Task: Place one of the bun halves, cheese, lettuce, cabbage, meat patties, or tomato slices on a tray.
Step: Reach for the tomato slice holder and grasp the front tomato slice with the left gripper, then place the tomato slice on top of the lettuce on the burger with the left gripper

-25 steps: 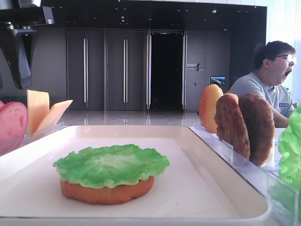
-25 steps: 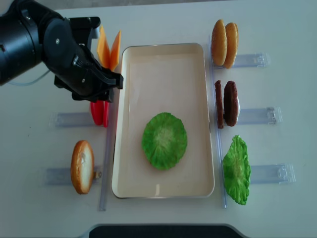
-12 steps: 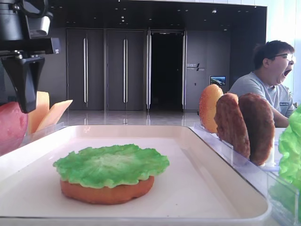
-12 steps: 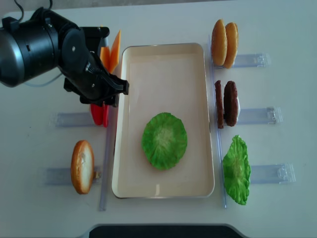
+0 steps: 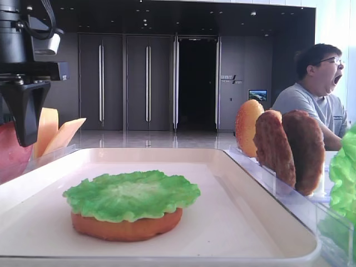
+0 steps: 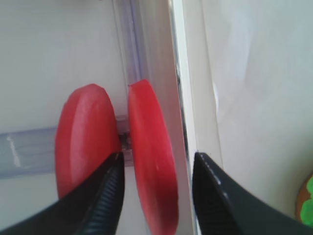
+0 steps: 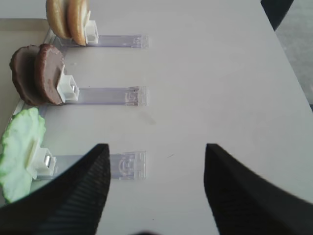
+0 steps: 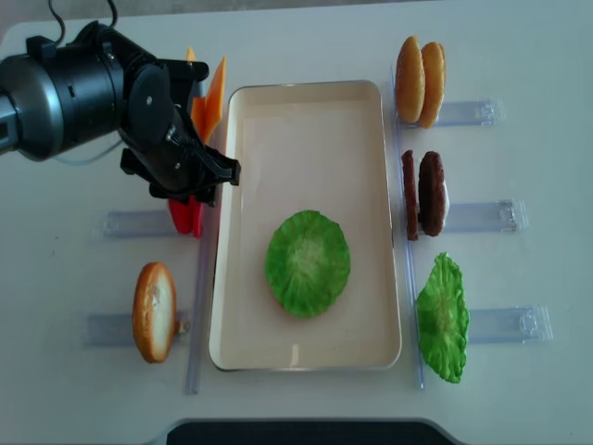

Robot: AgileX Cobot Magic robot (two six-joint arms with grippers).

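On the tray (image 8: 306,102) a bun half (image 5: 127,225) already lies flat with a lettuce leaf (image 8: 308,263) spread over it, so the stack is started and the next layer is, I judge, a tomato slice. Two tomato slices (image 6: 149,161) stand on edge in their clear rack (image 8: 130,222) just left of the tray, faces turned sideways toward it, long axis upright. The left claw (image 6: 156,196) hangs over them with its jaws spread, straddling the slice nearer the tray without visibly pinching it. The right claw (image 7: 155,191) waits open over bare table, holding nothing.
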